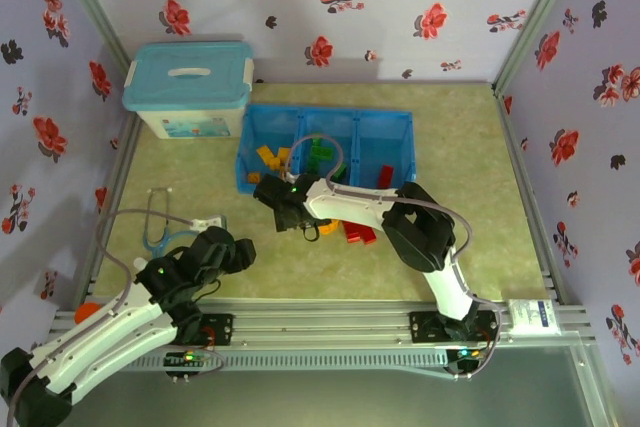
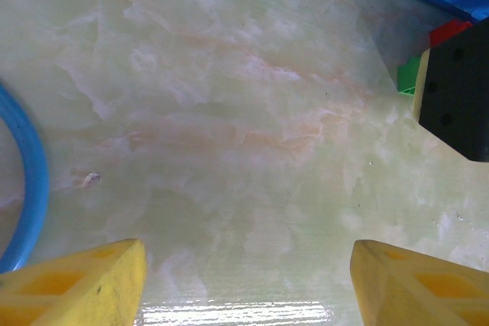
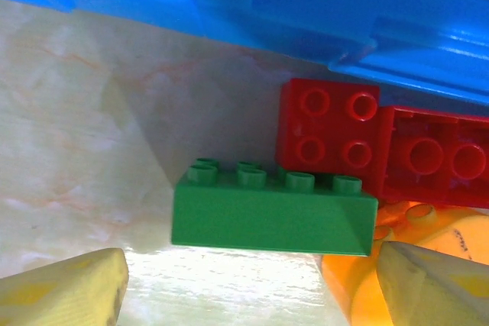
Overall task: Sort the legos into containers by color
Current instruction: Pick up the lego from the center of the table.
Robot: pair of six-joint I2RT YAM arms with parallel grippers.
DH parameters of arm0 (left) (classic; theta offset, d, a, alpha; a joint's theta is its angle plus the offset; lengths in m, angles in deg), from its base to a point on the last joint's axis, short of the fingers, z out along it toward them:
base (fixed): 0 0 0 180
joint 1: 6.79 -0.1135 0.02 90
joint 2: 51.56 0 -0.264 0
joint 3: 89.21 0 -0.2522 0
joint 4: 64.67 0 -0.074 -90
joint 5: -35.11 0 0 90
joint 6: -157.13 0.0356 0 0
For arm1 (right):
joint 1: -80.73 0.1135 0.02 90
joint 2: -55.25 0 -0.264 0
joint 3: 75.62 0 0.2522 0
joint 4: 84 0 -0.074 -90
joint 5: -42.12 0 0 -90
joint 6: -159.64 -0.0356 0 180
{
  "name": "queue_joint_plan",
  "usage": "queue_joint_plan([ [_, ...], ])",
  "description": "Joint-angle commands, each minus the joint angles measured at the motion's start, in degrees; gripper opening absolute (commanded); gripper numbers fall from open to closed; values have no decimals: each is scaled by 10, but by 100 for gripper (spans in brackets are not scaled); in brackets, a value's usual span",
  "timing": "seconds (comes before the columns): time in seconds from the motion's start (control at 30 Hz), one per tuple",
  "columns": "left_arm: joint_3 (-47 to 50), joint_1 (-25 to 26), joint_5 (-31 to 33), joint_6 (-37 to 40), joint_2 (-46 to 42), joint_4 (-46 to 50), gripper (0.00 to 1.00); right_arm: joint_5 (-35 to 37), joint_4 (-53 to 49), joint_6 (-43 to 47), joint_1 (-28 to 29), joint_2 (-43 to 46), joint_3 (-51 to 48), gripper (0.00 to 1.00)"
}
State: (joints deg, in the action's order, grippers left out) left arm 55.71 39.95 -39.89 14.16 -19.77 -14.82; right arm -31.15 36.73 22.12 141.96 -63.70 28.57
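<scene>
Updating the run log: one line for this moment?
right fingers: open, at green lego beside red legos | left fingers: open over table | tray: holds legos

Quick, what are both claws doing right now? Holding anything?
Left gripper: open, holding nothing.
Right gripper: open, poised at a green lego, not gripping it.

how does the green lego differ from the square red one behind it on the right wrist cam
The green lego is long, with a row of four studs showing; the red lego is square, two studs by two. The red lego lies nearer the blue tray wall; the green lego sits in front of it. The red one rests studs up and the green one on its side on the table, outside the tray.
</scene>
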Motion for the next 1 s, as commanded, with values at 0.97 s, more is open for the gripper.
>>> queue_joint_plan([
  [0.97, -9, 3, 12, 1, 36, -13, 71, -17, -7, 7, -9, -61, 46, 72],
])
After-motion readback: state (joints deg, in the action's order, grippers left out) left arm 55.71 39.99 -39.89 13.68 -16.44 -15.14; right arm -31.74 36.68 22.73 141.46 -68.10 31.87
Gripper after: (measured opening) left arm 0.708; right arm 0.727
